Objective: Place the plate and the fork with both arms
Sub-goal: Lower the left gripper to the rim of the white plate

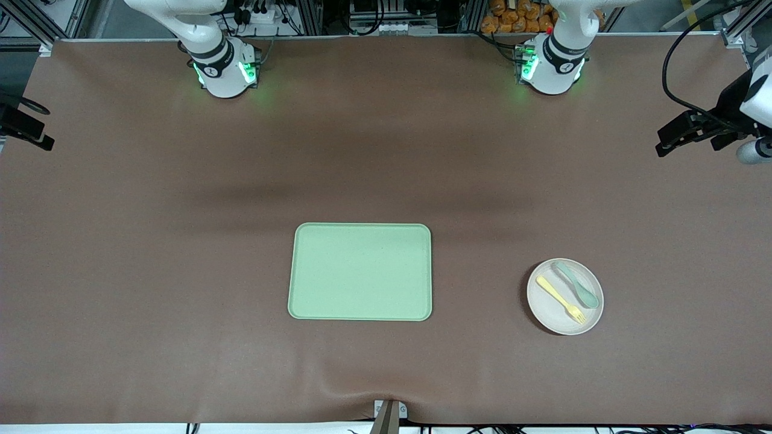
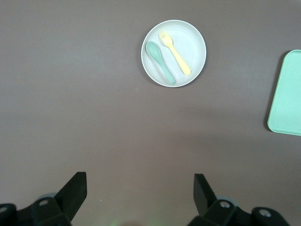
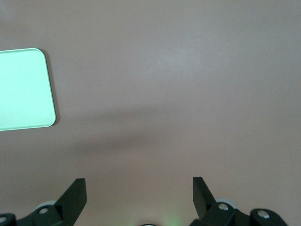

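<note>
**Plate with fork and spoon, both pincers spread above bare surface**

Round off-white plate [image 1: 565, 296] resting flat on the brown surface [image 1: 181, 241], toward the left arm's end, somewhat nearer the front camera than the tray's middle. On the plate: pale-yellow fork [image 1: 561, 299], lying at a slant, tines pointing toward the front camera. Just beside it, also on the plate, grey-green spoon [image 1: 578, 284], lying roughly parallel, bowl toward the front camera. Fork and spoon close together, apparently not touching.

Well apart from the plate, toward the middle of the surface: rectangular light-green tray [image 1: 360, 271] with rounded corners, lying flat, nothing on it.

Left pincer [image 2: 140, 190] spread wide, holding nothing, hanging high over bare surface; plate, fork and spoon in its wrist view, plus one edge of the tray. Right pincer [image 3: 139, 194] likewise spread wide, holding nothing, hanging over bare surface with a corner of the tray in its wrist view. Neither pincer near the plate. Both arm bases lit green, along the surface edge farthest from the front camera.
</note>
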